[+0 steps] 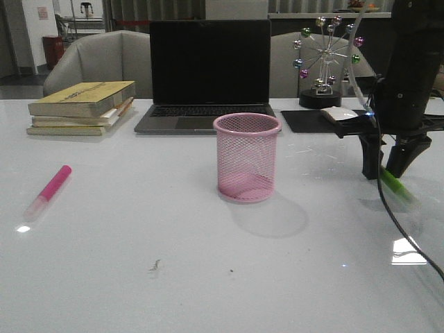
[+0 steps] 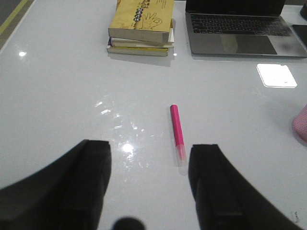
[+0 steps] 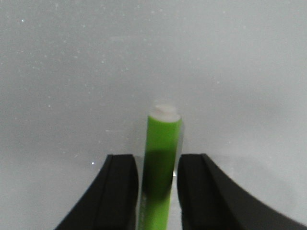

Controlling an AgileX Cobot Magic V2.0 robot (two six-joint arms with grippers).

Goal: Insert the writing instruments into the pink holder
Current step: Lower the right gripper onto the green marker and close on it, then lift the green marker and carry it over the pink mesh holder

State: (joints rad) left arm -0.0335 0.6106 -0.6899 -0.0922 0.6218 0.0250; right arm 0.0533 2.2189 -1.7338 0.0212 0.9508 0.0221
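My right gripper stands low over the table, its fingers spread either side of the green marker; I see narrow gaps, so whether they touch it I cannot tell. The marker lies on the glossy white surface, right of the cup. My left gripper hangs spread and empty above the pink marker, which lies flat at the table's left, well apart from the cup. The cup stands upright at centre, empty. Behind it: laptop, stacked books, a mousepad and a bead ornament. Chairs line the dim room beyond.
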